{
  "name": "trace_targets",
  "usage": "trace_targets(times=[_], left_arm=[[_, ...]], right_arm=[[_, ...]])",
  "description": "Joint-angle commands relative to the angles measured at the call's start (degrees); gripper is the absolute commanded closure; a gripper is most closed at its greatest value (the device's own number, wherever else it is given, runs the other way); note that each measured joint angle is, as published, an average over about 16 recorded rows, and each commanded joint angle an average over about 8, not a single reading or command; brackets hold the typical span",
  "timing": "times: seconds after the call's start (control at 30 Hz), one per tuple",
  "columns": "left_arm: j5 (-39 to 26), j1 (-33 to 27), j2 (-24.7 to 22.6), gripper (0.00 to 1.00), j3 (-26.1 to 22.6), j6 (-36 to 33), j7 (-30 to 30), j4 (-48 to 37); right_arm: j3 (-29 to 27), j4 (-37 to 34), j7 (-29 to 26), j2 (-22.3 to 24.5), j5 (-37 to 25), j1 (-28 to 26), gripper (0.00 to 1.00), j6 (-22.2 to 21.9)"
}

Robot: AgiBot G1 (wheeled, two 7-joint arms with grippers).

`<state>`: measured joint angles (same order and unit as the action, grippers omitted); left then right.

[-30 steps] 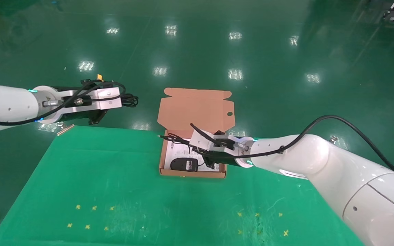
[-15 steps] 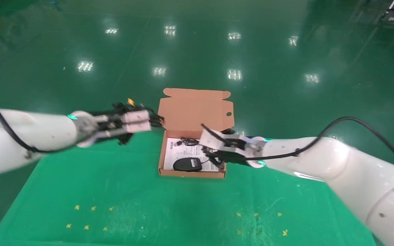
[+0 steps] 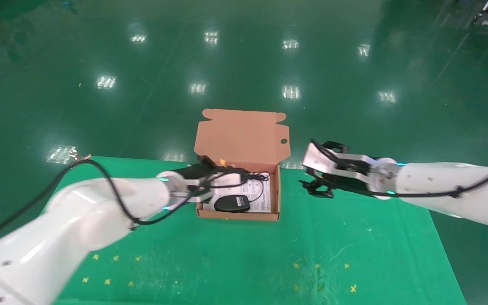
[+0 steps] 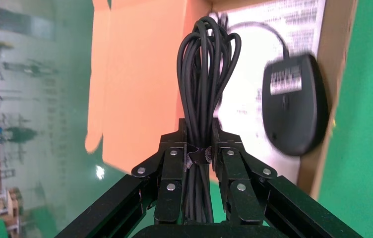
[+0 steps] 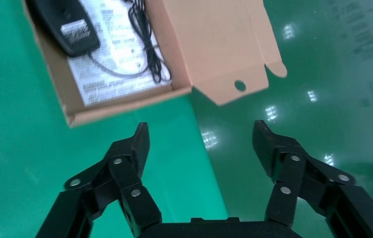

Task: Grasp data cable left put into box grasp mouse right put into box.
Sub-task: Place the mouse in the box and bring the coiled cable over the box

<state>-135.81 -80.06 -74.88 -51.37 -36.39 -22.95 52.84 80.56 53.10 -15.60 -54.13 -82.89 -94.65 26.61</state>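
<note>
The box (image 3: 237,215) stands open at the table's far middle, its lid (image 3: 239,135) raised and a white sheet inside. The mouse (image 3: 232,203) lies in its front part, its own cord (image 3: 260,175) bunched at the back. My left gripper (image 3: 237,178) reaches over the box's left side, shut on the data cable (image 4: 205,74); the looped bundle hangs just above the sheet beside the mouse (image 4: 293,106). My right gripper (image 3: 314,186) is open and empty, right of the box above the cloth. From the right wrist I see the open gripper (image 5: 202,134), the box (image 5: 120,106) and the mouse (image 5: 68,25).
A green cloth (image 3: 227,254) covers the table, with small yellow marks near the front. The table's far edge runs just behind the box, and beyond it is glossy green floor (image 3: 354,84).
My left arm swung in from the far left and brought the data cable over the box. My right gripper drew out of the box to the right, open, leaving the mouse inside.
</note>
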Motion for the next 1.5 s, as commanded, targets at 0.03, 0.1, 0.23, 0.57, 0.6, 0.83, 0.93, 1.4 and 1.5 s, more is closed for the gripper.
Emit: trace_targets(times=[0.03,0.1,0.23,0.57,0.6,0.83,0.93,1.4,1.5], left_arm=[[-0.08,-0.11,-2.30,1.00,-0.47,2.33,1.24,-3.48],[1.77,-0.32,-2.99,1.00,-1.95,3.98,2.42,-4.66],[5.92,-0.81,-3.45,1.00,-5.78,6.58,3.76,-5.71],[10.67,-2.31,-4.04,0.13,-13.92,10.94,3.87,-8.46],[10.81,-2.34,-4.10,0.00,-14.12,11.09,3.82,-8.63],[11.03,-2.36,-3.67,0.00,-14.27,11.25,3.67,-8.49],[11.41,-2.29,-2.95,0.00,-14.19,10.94,3.37,-7.61],[15.46,-8.58,0.59,0.00,-11.35,6.61,-2.77,-5.13],[16.17,-11.91,1.47,0.00,-9.55,5.64,-5.31,-5.74]], right_arm=[[0.61,3.35,-1.92,2.68,-1.15,-0.50,0.00,-0.11],[1.26,6.71,-4.30,5.12,-2.69,-0.97,0.00,-0.09],[2.41,12.19,-9.11,9.13,-6.01,-1.87,0.00,0.02],[4.55,18.97,-17.65,13.40,-14.38,-5.19,0.00,3.32],[4.62,19.17,-17.86,13.50,-14.66,-5.33,0.00,3.48],[4.72,19.14,-17.80,13.44,-14.85,-5.48,0.00,3.79],[4.69,18.95,-17.65,13.36,-14.63,-5.37,0.00,3.73],[3.79,20.60,-15.67,13.92,-16.80,-9.30,0.00,4.66],[3.71,21.92,-13.74,13.67,-18.58,-13.06,0.00,8.00]])
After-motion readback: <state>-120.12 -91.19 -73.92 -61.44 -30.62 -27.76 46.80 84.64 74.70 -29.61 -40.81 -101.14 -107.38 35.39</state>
